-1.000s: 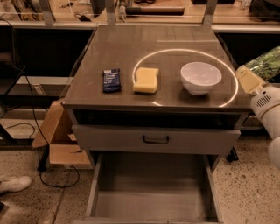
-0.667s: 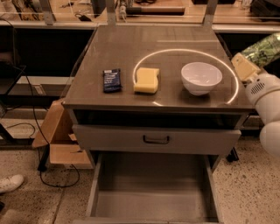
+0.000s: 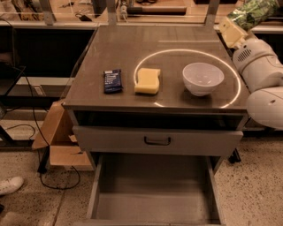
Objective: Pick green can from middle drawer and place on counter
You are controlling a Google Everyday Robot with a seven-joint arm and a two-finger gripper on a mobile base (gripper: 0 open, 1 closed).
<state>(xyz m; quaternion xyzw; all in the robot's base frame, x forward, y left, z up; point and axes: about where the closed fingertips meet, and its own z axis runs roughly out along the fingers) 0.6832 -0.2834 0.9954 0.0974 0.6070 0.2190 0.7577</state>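
Observation:
The green can, with a mottled green-and-white print, is held in the air at the top right, beside the counter's back right corner. My gripper is shut on it, with a cream finger showing under the can and the white arm running down the right edge. The counter is a grey-brown cabinet top with a bright ring of light on it. The middle drawer stands pulled open at the bottom, and its floor is bare.
On the counter lie a dark blue snack packet, a yellow sponge and a white bowl. A closed drawer front with a dark handle sits above the open drawer. A cardboard box and cables are on the floor at left.
My gripper has risen with the green can and moved slightly left, toward the counter's back right corner. Nothing on the counter has moved.

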